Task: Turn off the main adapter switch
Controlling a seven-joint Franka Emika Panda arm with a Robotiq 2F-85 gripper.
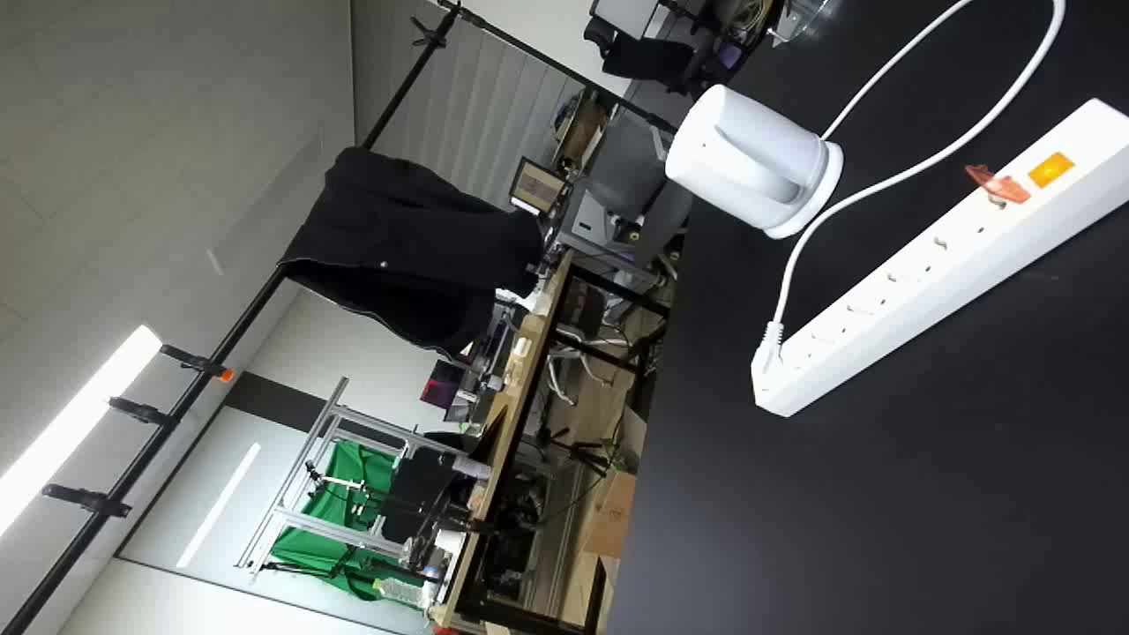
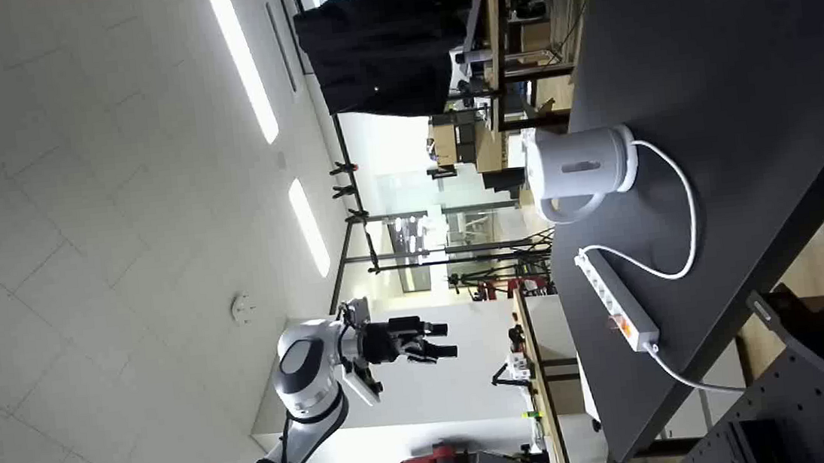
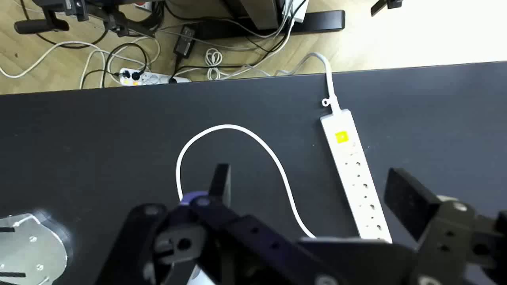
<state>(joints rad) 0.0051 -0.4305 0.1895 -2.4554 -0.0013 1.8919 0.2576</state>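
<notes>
My hand [image 3: 311,184] hangs spread above the counter [image 3: 119,150], and if I press off-centre on the switch [image 3: 342,137], at the edge-side end of the power strip [image 3: 358,180], the strip could skid.

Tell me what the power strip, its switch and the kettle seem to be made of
The power strip looks like smooth white plastic: even color, crisp edges. Its switch is likely plastic, perhaps translucent, given the bright orange. The kettle seems satin white plastic: soft shading, no metallic shine, though coated metal is possible.
</notes>
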